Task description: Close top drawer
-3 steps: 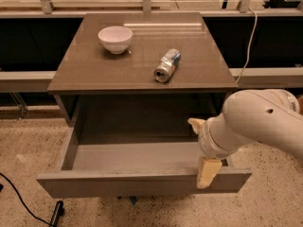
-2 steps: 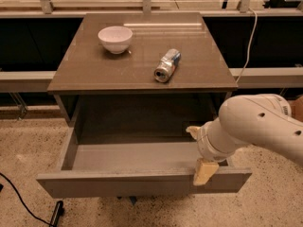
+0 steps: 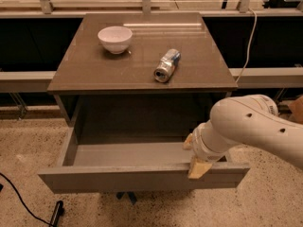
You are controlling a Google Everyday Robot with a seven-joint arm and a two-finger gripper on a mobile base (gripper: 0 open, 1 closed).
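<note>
Shifted slightly left since a second earlier, the claw (image 3: 193,156) sat at the front panel of the top drawer (image 3: 118,178), near its right end; its grip could not be told. That drawer stood pulled out beneath the bench (image 3: 94,74), which bore a white bowl (image 3: 115,38) and a can (image 3: 167,65).

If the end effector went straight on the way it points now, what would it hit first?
Probably the drawer's front panel, near its right end; the end effector sits at its top edge. Depth is unclear.
</note>
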